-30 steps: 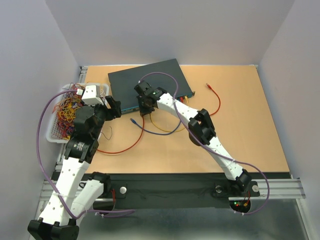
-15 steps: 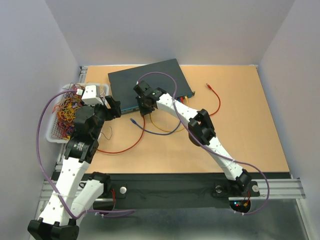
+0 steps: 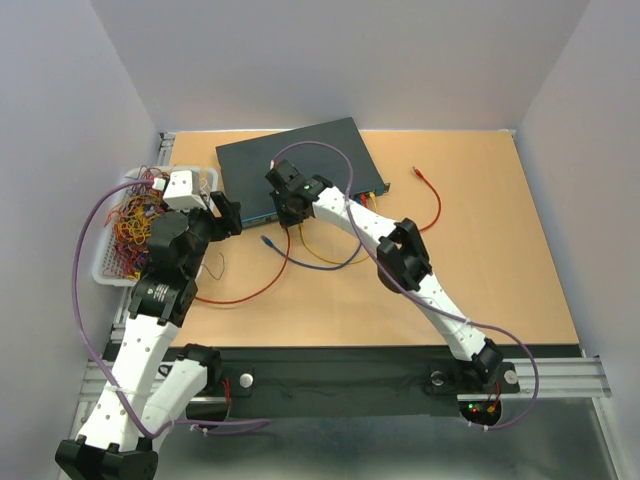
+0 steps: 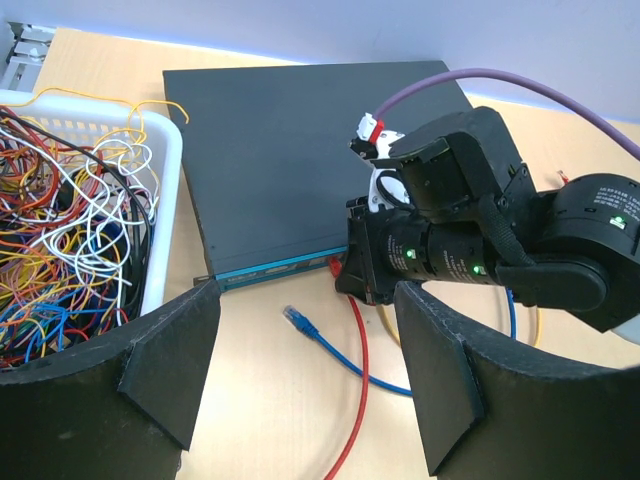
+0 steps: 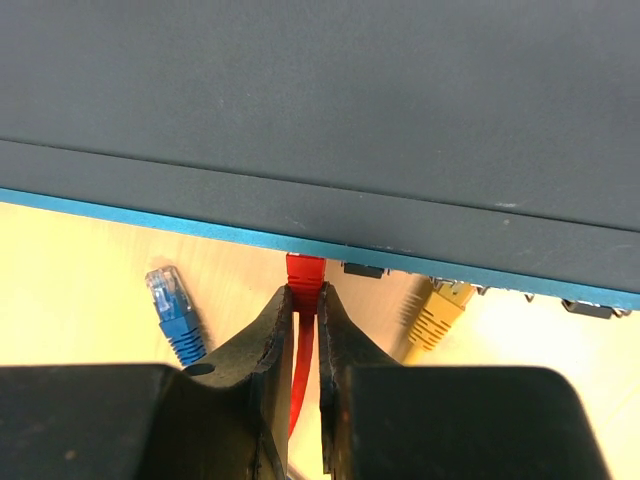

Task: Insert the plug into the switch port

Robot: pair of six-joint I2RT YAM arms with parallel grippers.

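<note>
Right arm's wrist has crept a shade further over the switch (image 3: pixel 300 158) in the last second, and the left arm holds as it was. From above, the switch lies at the far side of the table (image 3: pixel 480 280), turned at an angle. The right gripper (image 3: pixel 287 212) is down at its near face, and its fingertips are hidden under the wrist from up here. A red cable (image 3: pixel 262 290) loops away toward the left arm. The left gripper (image 3: pixel 228 215) hovers just beside the white wire basket (image 3: pixel 104 265), which is stuffed with coloured wires.

Over to the left wrist view: its own jaws are spread wide with nothing between them. This view gives the side-on look, with the red plug (image 4: pixel 336 265) right at the switch's teal-edged face under the right wrist. A loose blue plug (image 4: pixel 297 318) lies on the table nearby. Green lights glow on the right wrist's housing, and the white print on the joint is too small to read.

Right wrist view, close in: the fingers are pinched tight on the red plug, its tip touching the port face. A yellow plug (image 5: pixel 437 315) lies loose in front of the switch to the right, a detail no other view shows clearly.
</note>
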